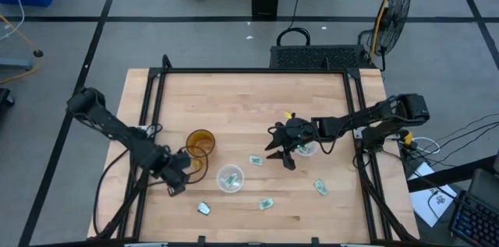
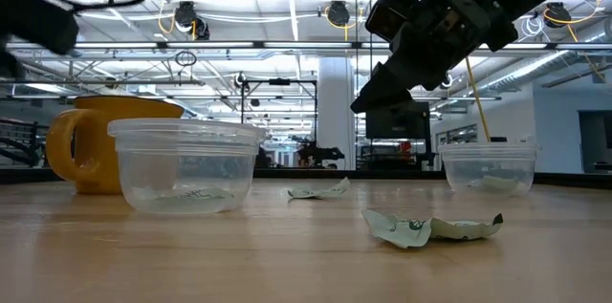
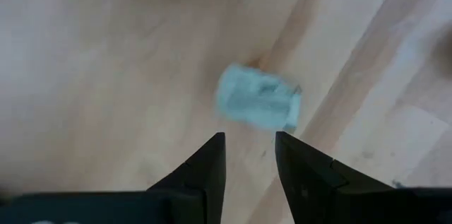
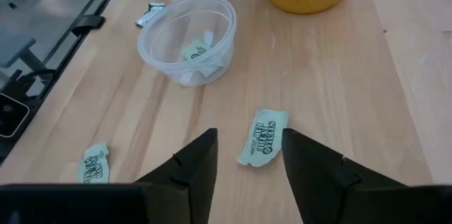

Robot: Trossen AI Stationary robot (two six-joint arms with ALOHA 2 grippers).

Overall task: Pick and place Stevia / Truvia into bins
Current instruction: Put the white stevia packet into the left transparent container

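Right end effector (image 4: 248, 155) hangs apart over a sachet (image 4: 263, 136), lined up to grasp; left end effector (image 3: 249, 155) likewise apart.

Left gripper (image 1: 176, 187): fingers parted above bare bench (image 1: 234, 99), with one sachet (image 3: 258, 99) lying flat just ahead of the fingertips. No object stands between fingers and sachet. The mug (image 1: 200, 143) stands close beside this gripper and blocks passage toward the bench centre.

Right gripper (image 1: 282, 155): fingers parted, raised clear of the bench. A flat sachet (image 4: 263, 136) lies between the fingertips with open wood on both sides. The near cup (image 1: 230, 178) stands ahead, well apart from it. The second cup (image 1: 305, 148) sits just beside the right gripper.

Far rear strip of the bench: unobstructed. Black frame rails (image 1: 253, 71) bound the edges.
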